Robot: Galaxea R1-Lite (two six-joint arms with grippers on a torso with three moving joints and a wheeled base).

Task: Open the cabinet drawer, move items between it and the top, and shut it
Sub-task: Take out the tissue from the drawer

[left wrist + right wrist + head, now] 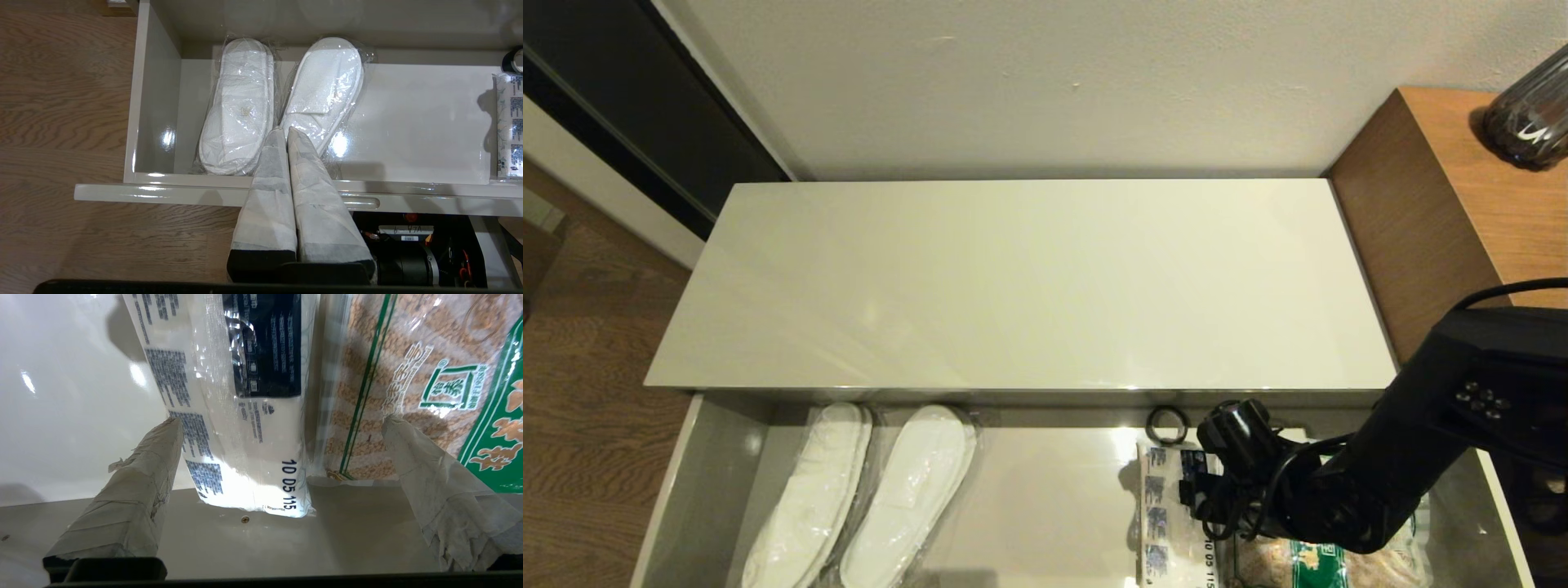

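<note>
1. In the head view the cabinet drawer (711, 490) stands pulled out along the bottom of the frame, below the bare cream top (1021, 286).
2. Inside it, the white packet (1164, 514) and the clear green-label packet (1319, 563) lie side by side at lower right, partly hidden by the right arm. A small black ring (1168, 425) sits just above them, and wrapped slippers (858, 498) lie at lower left.
3. The right wrist view shows the right hand (282, 428): released, fingers spread wide, one tip at the white packet's (245, 416) edge and the other over the clear packet (408, 375).
4. Only the left wrist view shows the left hand (286, 132): clenched on nothing, above the drawer's front edge (163, 192), tips over the slippers (241, 110).
</note>
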